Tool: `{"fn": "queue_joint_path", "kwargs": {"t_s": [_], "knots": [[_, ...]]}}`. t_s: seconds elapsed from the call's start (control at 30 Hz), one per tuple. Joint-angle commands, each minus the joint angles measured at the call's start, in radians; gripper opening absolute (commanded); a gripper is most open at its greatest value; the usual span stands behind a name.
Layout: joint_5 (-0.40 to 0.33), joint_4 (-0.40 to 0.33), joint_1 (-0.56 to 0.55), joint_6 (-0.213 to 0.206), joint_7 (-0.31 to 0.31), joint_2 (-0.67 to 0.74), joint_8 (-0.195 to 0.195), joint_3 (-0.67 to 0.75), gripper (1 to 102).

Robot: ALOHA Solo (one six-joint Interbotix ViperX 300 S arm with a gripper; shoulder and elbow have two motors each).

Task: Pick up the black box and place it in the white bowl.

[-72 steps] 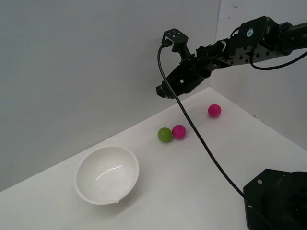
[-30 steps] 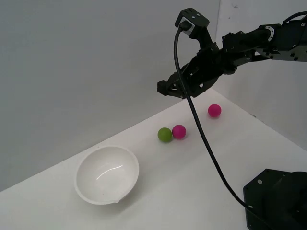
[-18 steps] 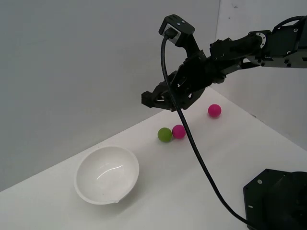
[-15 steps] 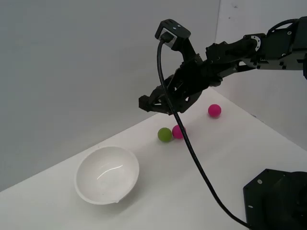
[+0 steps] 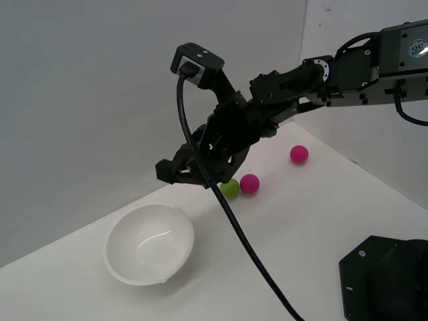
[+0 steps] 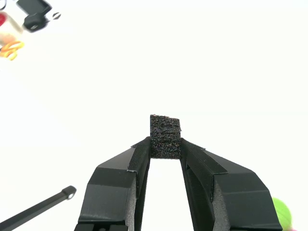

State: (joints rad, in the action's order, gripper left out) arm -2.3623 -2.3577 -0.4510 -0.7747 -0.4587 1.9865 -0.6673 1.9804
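Carrying the black box (image 6: 165,136) toward the white bowl (image 5: 150,243), lower left of the exterior frame. The gripper (image 5: 175,175) has swung leftward from the upper centre-right over the last couple of seconds and dropped lower; it now hangs just up-right of the bowl rim, not yet over the opening. The wrist view shows the jaws clamped on the box at their tips, with the cube sticking out past them. The green ball (image 5: 231,188) sits centre frame, partly behind the arm, touching or just beside the first pink ball (image 5: 249,183); the second pink ball (image 5: 299,154) lies further right, apart. Transport is nearly done, I'd judge: a bit more leftward travel, then release over the bowl.
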Motion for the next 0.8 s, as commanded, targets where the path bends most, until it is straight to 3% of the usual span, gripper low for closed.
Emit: {"fn": "queue_joint_path", "kwargs": {"t_s": [0.0,0.3,0.77], "knots": [[0.041,0.028,-0.025,-0.031,0.000,0.003,0.003,0.005,25],[0.084,0.069,-0.120,-0.060,0.038,-0.069,0.003,-0.064,25],[0.115,0.100,-0.213,-0.069,0.077,-0.184,0.003,-0.179,25]]}}
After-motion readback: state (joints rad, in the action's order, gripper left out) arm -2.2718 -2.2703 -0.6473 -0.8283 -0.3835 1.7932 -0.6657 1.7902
